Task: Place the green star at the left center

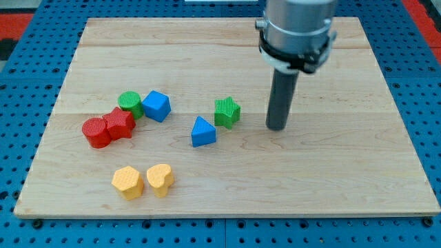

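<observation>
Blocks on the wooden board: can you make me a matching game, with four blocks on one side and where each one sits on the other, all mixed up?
Things:
1. green star-shaped block
2. red cylinder block
3. yellow heart-shaped block
4. blue triangular block

Places:
A. farthest toward the view's left of all the blocks
B. closest block to my tip, just on its left in the view
C. nearest the view's bottom, beside the yellow hexagonal block
D. just below and left of the green star in the view

Pairs: 1-B, 2-A, 3-C, 4-D
</observation>
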